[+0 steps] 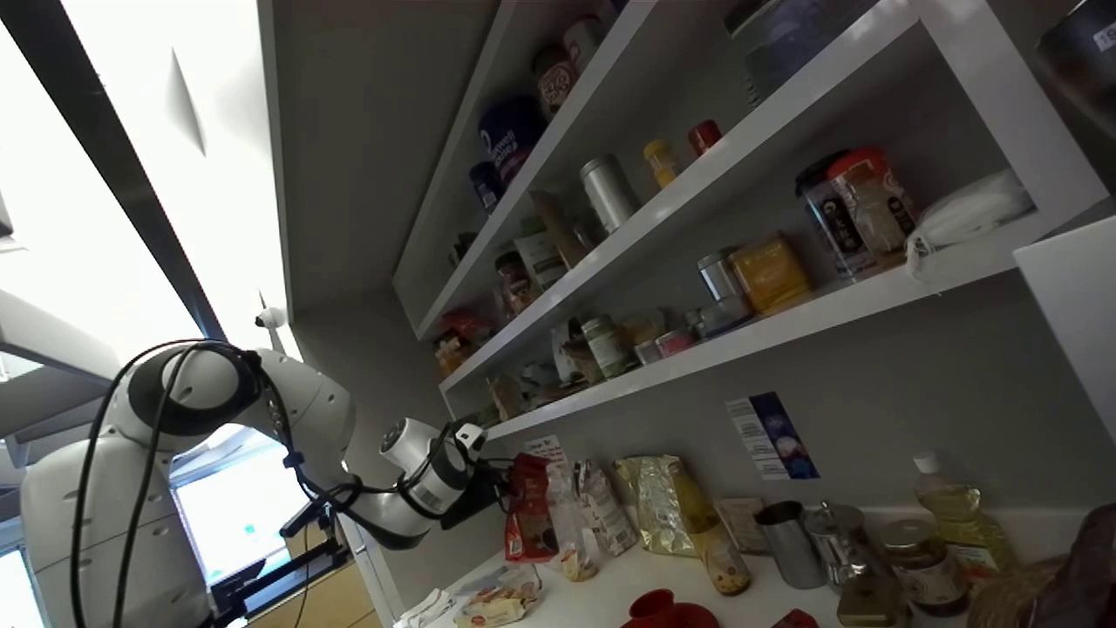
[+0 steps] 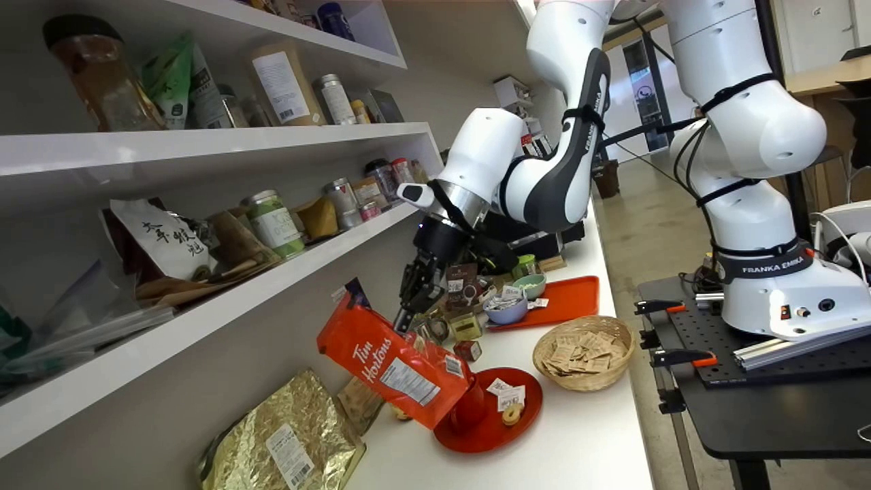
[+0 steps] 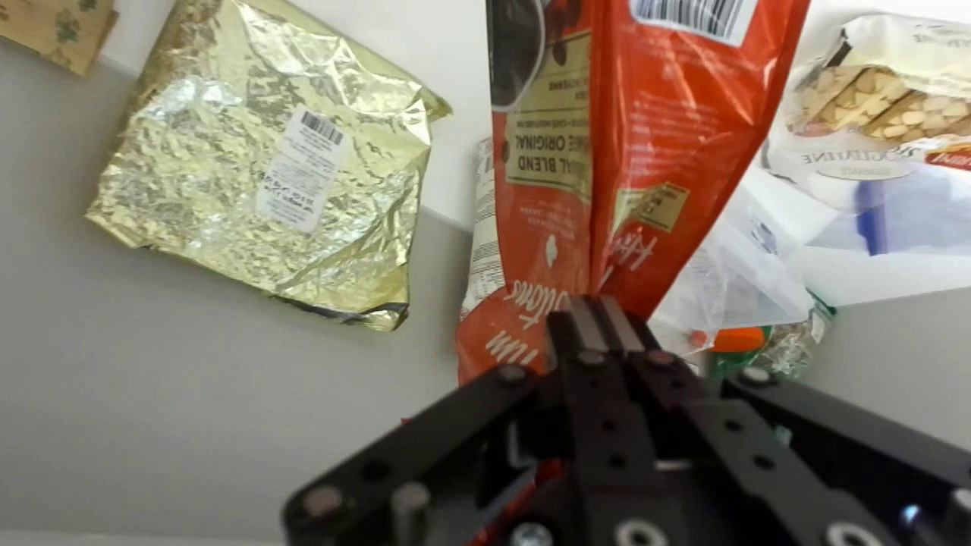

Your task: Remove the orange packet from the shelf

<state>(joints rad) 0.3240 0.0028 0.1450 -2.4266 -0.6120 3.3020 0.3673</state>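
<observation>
Arm (image 1: 316,401) bent, wrist (image 2: 475,158) tilted, jaws clamped

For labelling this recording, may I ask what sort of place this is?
Probably a kitchenette: long white shelf boards holding lidded jars, a round red plate, and a round tan woven basket on the white counter.

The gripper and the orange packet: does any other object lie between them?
No, nothing shows between them: in the wrist view, the gripper pinches the orange packet directly.

In an exterior view, brown packets (image 2: 585,352) are held in a basket (image 2: 586,385), and a tan ring (image 2: 512,414) is set on a red plate (image 2: 488,430). A label (image 3: 300,171) is borne by a gold bag (image 3: 220,163).
</observation>
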